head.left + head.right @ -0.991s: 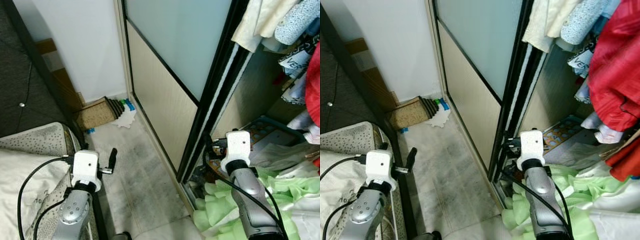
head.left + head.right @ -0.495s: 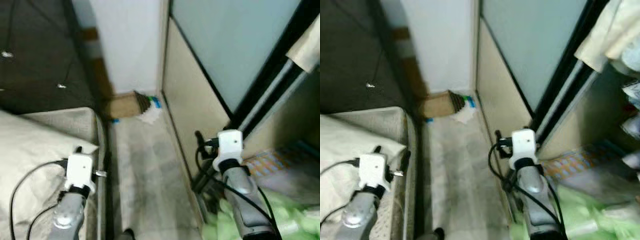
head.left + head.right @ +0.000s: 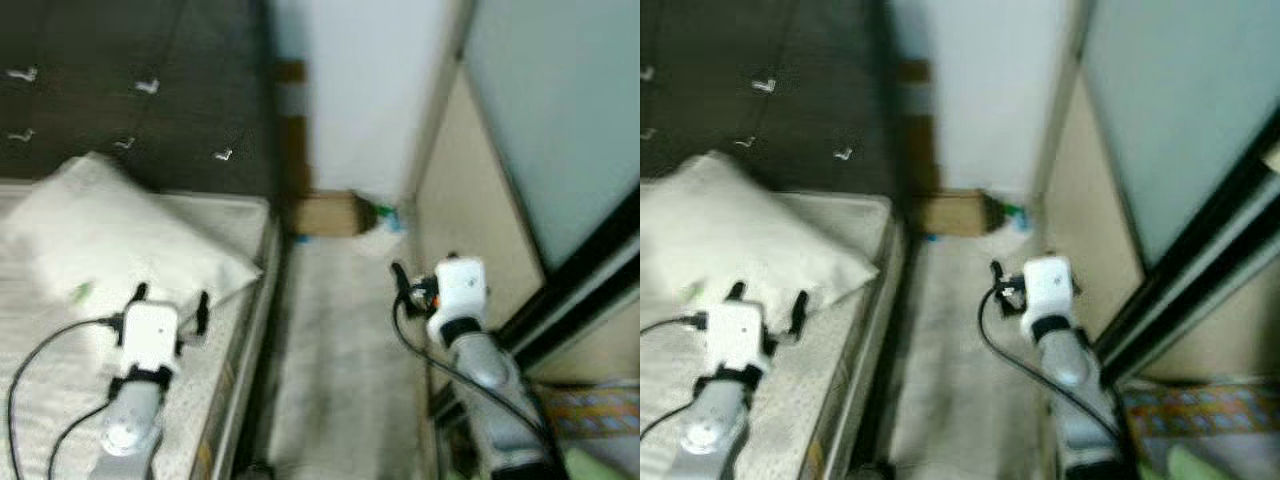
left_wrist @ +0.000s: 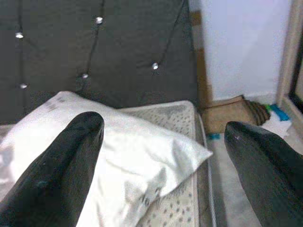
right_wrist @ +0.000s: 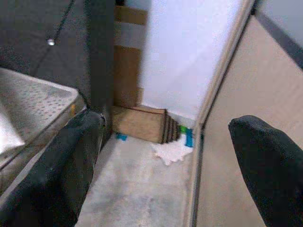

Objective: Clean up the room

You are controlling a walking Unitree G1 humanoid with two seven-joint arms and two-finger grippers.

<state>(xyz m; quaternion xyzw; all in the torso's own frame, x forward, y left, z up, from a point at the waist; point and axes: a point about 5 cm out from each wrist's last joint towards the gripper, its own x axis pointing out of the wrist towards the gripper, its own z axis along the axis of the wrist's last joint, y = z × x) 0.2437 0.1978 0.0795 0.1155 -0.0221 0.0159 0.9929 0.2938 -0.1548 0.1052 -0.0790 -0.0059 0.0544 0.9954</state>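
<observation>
Plainly, my left pincer [image 3: 168, 303] stood with its black fingers [image 4: 57, 170] wide apart, holding nothing, poised over the bed [image 3: 60, 400] just short of the white pillow [image 3: 110, 245]. My right pincer [image 3: 400, 285] was likewise spread wide and empty, its fingers [image 5: 71, 161] out over the grey floor [image 3: 340, 350] of the narrow aisle between the bed and the sliding wardrobe door [image 3: 530, 150].

Compared with a second earlier, my view had swung to the left: most of the open wardrobe with its hanging clothes and green cloth had slid out of sight, and the pillow and the dark tufted headboard [image 3: 130, 90] had come in. The head views were blurred.

At the far end of the aisle, against the white wall [image 5: 189, 52], lay a folded cardboard piece [image 5: 139, 124] with a white crumpled bit [image 5: 173, 152] and small blue and green scraps [image 5: 187, 135] beside it. No writing could be read.
</observation>
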